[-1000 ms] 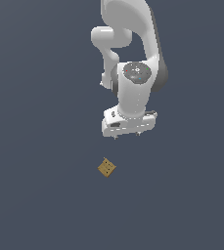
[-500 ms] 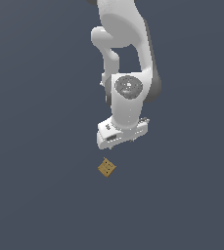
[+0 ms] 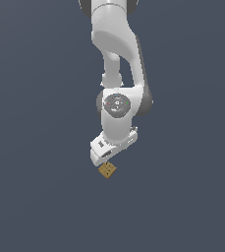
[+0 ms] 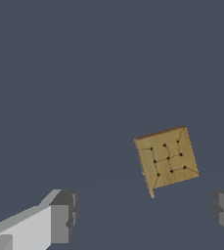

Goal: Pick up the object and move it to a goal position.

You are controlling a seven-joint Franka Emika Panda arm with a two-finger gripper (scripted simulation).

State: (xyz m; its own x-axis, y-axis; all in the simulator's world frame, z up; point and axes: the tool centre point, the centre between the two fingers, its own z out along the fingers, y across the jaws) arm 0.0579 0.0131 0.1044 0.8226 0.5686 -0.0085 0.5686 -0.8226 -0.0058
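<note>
The bench (image 3: 35,197) is a plain dark grey-blue surface; nothing lies between the gripper (image 3: 105,158) and the object (image 3: 107,170). The object is a small flat tan-brown square block resting on the bench, directly beneath the white gripper in the exterior view. Its top face carries darker grid lines and dots. Being square, it has no long axis; in the exterior view it sits rotated, corners pointing diamond-wise. In the wrist view the object (image 4: 167,157) lies ahead of the gap between the two grey fingertips (image 4: 64,216), nearer the other fingertip, touching neither. The jaws are spread wide and grip nothing.
</note>
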